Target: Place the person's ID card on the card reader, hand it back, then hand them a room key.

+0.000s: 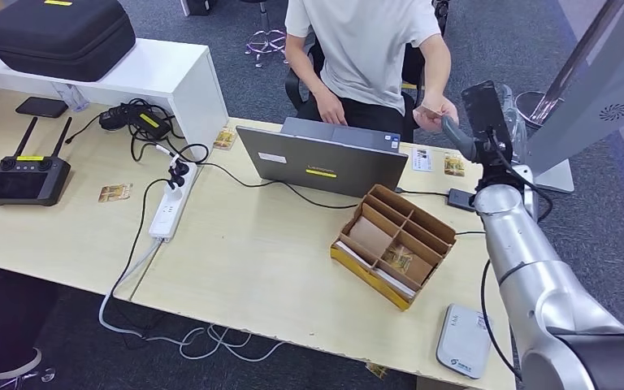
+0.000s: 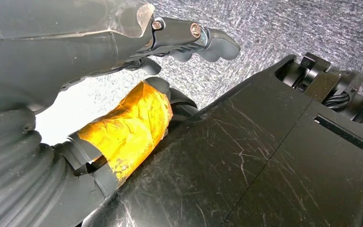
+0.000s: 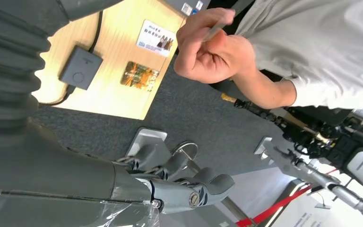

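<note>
A person seated behind the table pinches a thin card (image 1: 429, 110) in one raised hand (image 1: 437, 114), and the right wrist view shows the same card (image 3: 220, 29) edge-on in that hand (image 3: 215, 47). My right hand (image 1: 478, 122) is lifted close beside it at the table's far right, fingers (image 3: 203, 187) together and holding nothing, a short gap from the card. A flat white card reader (image 1: 463, 340) lies at the near right edge. A small dark box on a cable (image 1: 461, 199) sits by my forearm. My left hand (image 2: 179, 40) hangs by my body and holds nothing.
A cardboard divider box (image 1: 394, 244) with cards in it stands right of centre, behind it an open laptop (image 1: 325, 158). Loose cards (image 1: 454, 166) lie at the far right edge. A power strip (image 1: 168, 207), cables and a black controller (image 1: 26, 175) occupy the left.
</note>
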### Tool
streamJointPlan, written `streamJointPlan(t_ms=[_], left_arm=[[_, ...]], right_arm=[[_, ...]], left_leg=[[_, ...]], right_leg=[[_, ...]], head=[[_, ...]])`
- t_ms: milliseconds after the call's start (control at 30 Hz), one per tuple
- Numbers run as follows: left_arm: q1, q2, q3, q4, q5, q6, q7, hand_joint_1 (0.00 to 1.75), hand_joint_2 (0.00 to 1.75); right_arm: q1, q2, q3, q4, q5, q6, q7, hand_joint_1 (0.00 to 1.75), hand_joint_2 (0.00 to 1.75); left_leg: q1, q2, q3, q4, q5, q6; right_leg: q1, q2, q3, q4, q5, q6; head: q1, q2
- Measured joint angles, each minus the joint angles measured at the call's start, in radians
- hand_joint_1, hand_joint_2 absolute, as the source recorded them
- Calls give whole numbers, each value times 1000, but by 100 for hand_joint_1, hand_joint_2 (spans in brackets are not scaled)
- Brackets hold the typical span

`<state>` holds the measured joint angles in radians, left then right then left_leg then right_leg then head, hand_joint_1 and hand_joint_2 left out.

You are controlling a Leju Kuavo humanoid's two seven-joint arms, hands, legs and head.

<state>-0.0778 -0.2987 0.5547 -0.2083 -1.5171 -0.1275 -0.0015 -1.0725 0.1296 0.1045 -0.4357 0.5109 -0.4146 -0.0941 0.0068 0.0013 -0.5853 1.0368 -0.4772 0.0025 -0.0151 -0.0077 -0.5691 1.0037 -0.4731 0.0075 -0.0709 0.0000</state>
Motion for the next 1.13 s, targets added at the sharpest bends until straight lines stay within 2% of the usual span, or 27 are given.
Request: streamJointPlan(t_ms=[500,667,800,967,1100,1133], left_arm=[[0,0,0,0,0,1,0,0,175],[0,0,0,0,1,2,2,0,175],[1,1,0,0,5,6,3,0,175],[4,3,0,0,11,13,10,0,175],[6,5,0,0,16,26,18,0,175],[7,5,0,0,17,28,19,0,175]], right_arm=[[10,-30,-19,5,-6,1,-3,0,0],[17,-59,-58,5,-65,0,-10,0,0],[42,-143,-132,4,-139,18,-51,0,175],[122,-308,-258,2,-224,37,-87,0,175],[262,-450,-385,2,-310,63,-135,0,175],[284,-468,-404,2,-321,68,-142,0,175]], left_leg=[[0,1,0,0,0,0],[0,-1,0,0,0,0],[0,-7,-1,2,1,1],[-1,-11,-3,4,-1,4],[-1,-17,-4,5,-3,7],[-1,-18,-4,5,-3,7]], right_leg=[[0,1,0,0,0,0],[0,-1,0,0,0,0],[0,-7,1,-1,0,1],[-1,-10,1,-2,-1,2],[-1,-17,5,-4,-3,6],[-1,-18,6,-4,-4,7]], head=[[0,0],[0,0],[0,0],[0,0],[0,0],[0,0]])
